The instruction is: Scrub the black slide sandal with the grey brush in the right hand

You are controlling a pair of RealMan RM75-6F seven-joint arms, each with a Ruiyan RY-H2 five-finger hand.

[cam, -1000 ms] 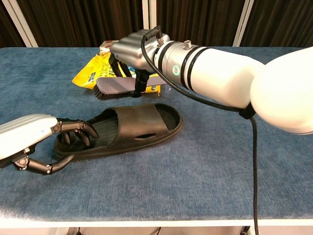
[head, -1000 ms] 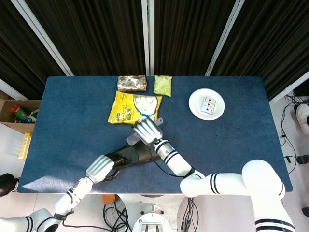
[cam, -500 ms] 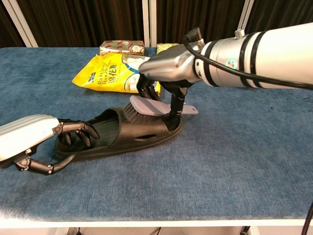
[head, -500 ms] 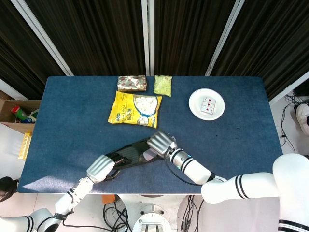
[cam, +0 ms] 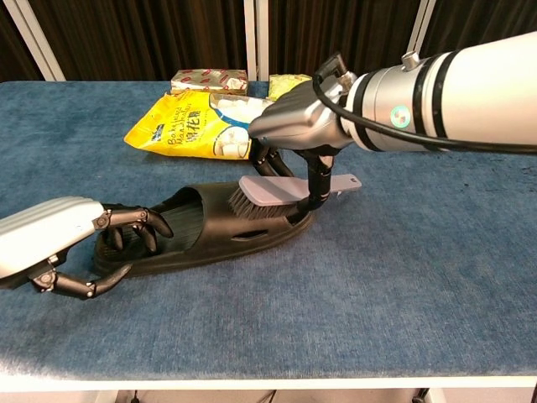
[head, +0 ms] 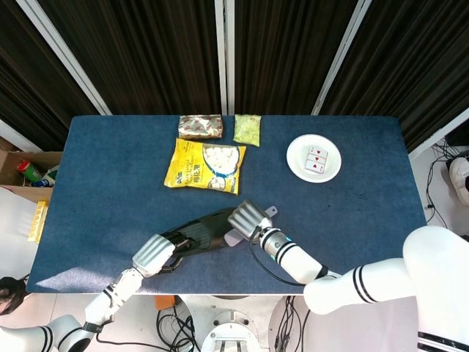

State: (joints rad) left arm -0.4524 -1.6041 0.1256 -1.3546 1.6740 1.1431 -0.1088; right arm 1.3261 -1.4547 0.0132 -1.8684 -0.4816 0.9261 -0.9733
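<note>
**Mid-scrub, brush on the sandal's strap**

Currently the black slide sandal [cam: 210,222] lies near the front edge of the table [head: 352,213], a little left of centre, its long axis running roughly along that edge. The left hand [cam: 63,243] grips it at the heel end, fingers curled over the rim and into the footbed, which pins it against the cloth. The right hand [cam: 298,126] is closed around the grey brush [cam: 281,191], and the bristles sit down on the strap, with the handle tip poking out beyond the sandal toward the right.

To judge by this, the scrubbing stroke itself is the step in hand. Doing it well probably means keeping the bristle face flat on the strap rather than tipped onto one edge, and pressing only hard enough to bend the bristles: too much force could drag the sandal out of the left hand's hold. Strokes along the sandal's length, toward and away from the holding hand, look safer than sideways ones, since the left hand braces that direction best. The strap arch is the surface being brushed.

Further back on the table sit a yellow snack bag [head: 204,165], two smaller packets and a white plate [head: 314,158], all well apart from the work.
</note>
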